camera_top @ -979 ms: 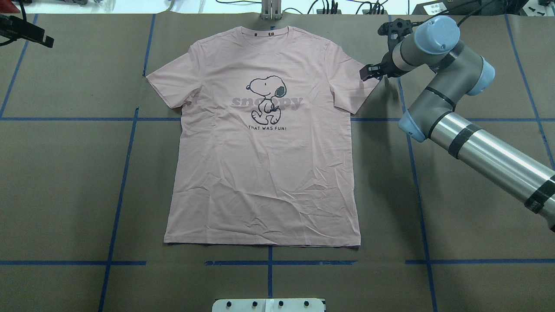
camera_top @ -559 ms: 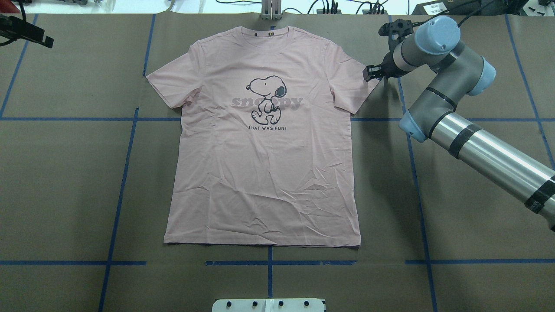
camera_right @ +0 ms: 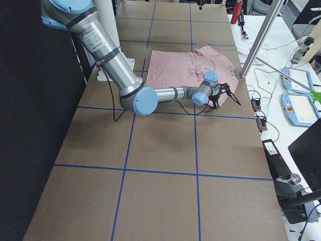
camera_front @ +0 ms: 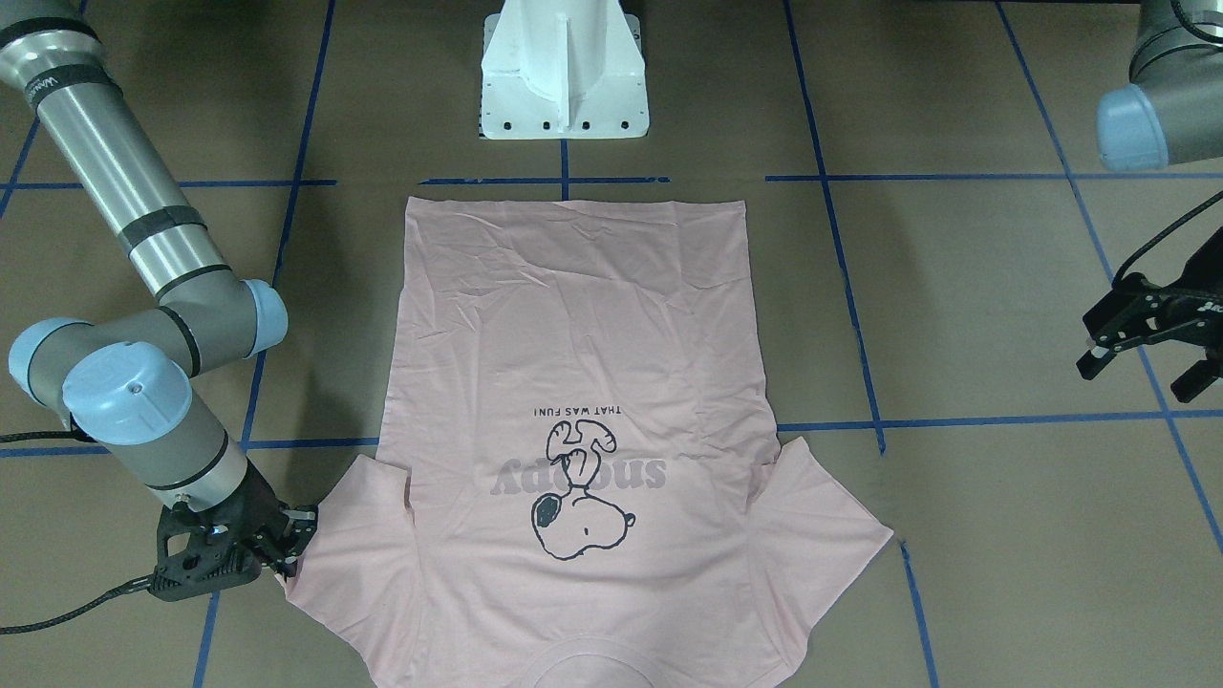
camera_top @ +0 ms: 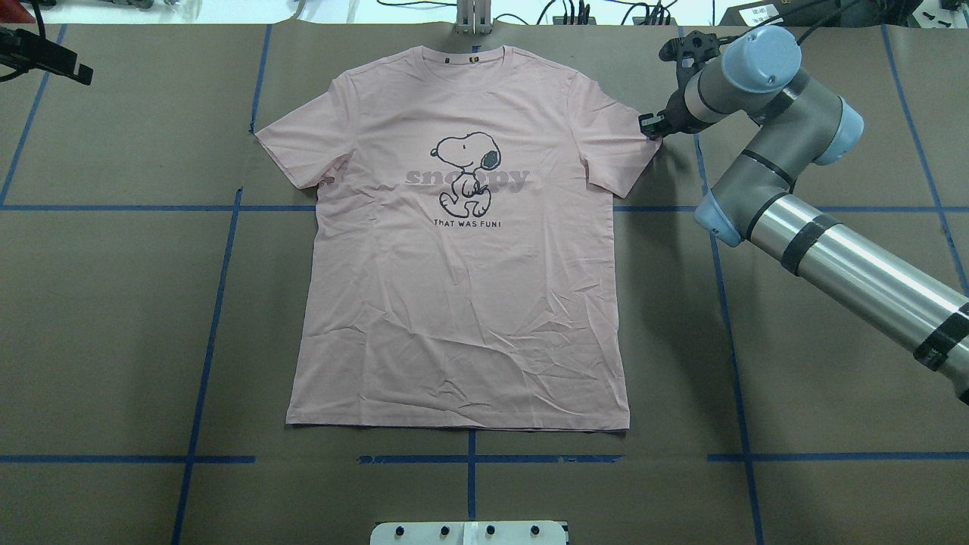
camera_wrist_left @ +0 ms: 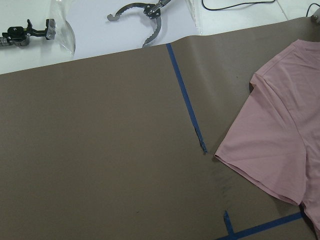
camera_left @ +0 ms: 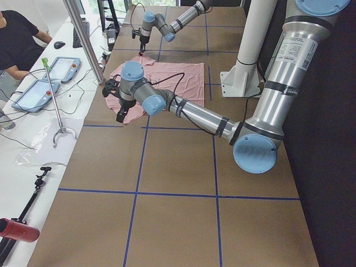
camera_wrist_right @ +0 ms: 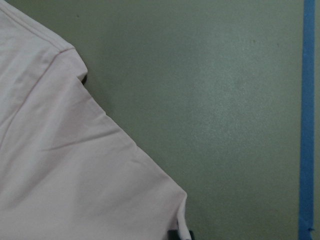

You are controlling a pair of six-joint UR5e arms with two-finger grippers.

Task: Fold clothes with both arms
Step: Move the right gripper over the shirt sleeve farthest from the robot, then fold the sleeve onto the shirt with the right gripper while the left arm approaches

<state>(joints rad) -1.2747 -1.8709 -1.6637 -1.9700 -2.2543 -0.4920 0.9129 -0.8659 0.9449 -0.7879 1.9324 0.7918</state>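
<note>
At the upper right of the overhead view, the right hand (camera_top: 647,126) is set against the outer hem of one sleeve (camera_top: 617,144) of the pale pink Snoopy T-shirt (camera_top: 462,303). A second ago its fingers were seen spread over that hem. Now the hand has shifted slightly to the right in the frame and looks more compact. Cloth is being pinched between its fingers, and a dark fingertip shows at the sleeve corner in the right wrist view. The T-shirt is otherwise unmoved, laid flat and print up in the middle of the table (camera_top: 113,318). The left hand (camera_front: 1142,368) is held with fingers spread, well apart from the other sleeve. A first sleeve grasp is judged to be under way, and no fold has been made.
</note>
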